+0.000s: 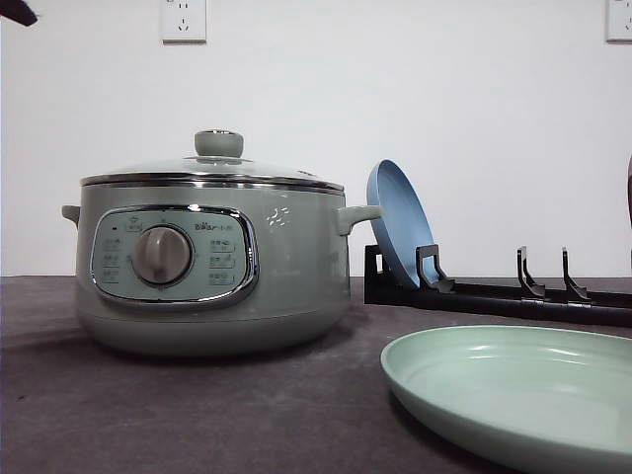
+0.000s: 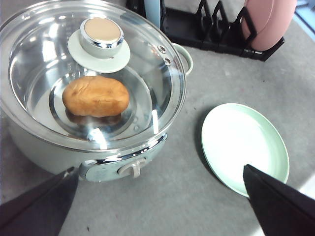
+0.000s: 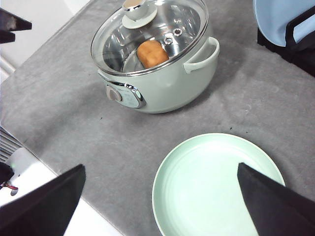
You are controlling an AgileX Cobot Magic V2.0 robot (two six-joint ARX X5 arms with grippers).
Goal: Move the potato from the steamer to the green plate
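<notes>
My left gripper (image 2: 162, 196) and right gripper (image 3: 162, 196) both hang spread wide and empty above the table. The potato (image 2: 96, 96) sits in the steamer (image 1: 207, 267) under the lid (image 2: 93, 73); a fumbled knob (image 2: 101, 34) could drop glass onto the plate (image 3: 219, 184).

A plain white wall (image 1: 444, 99) is filling the upper frame, carrying two outlets (image 1: 184, 20) along the top edge. A grey cloth-covered table (image 1: 197, 415) is spreading across the bottom.

Sage-green steamer (image 1: 212, 267) with chrome trim and a silver dial (image 1: 161, 255); orange-brown potato (image 2: 95, 96); mint-green plate (image 1: 513, 390); blue plate (image 1: 398, 222) and pink plate (image 2: 268, 19) in a black rack (image 1: 494, 294); mottled grey surface (image 1: 148, 415).
</notes>
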